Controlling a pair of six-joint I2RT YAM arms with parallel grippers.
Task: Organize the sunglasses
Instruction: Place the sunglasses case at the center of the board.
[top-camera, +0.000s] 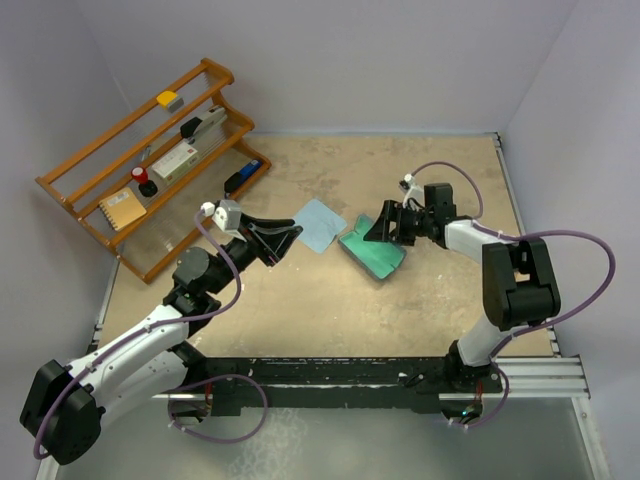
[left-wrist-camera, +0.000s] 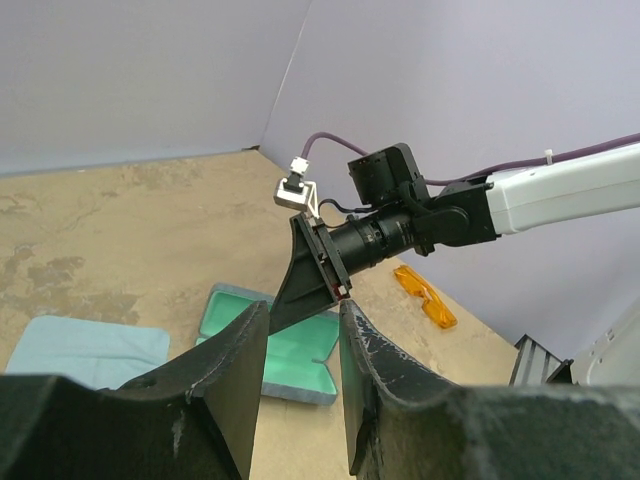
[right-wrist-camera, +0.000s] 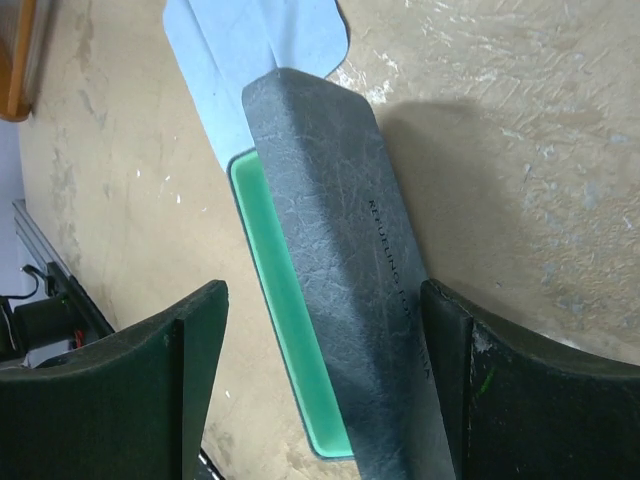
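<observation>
Your right gripper (right-wrist-camera: 325, 320) hangs wide open over the lid of the open green case (top-camera: 372, 256), holding nothing. Your left gripper (top-camera: 286, 238) is open and empty too. The orange sunglasses (left-wrist-camera: 425, 296) lie on the surface (top-camera: 420, 295) near the right arm, apart from the case.

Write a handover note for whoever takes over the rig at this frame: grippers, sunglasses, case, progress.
Left gripper: open, empty, held above the table near the blue cloth.
Right gripper: open, straddling the grey lid of the glasses case; contact cannot be told.
The case lies open beside the cloth, green lining showing. The orange sunglasses lie on the table beyond the right arm, outside the case.
Done: case open. Left: sunglasses into the case, lid shut.
</observation>
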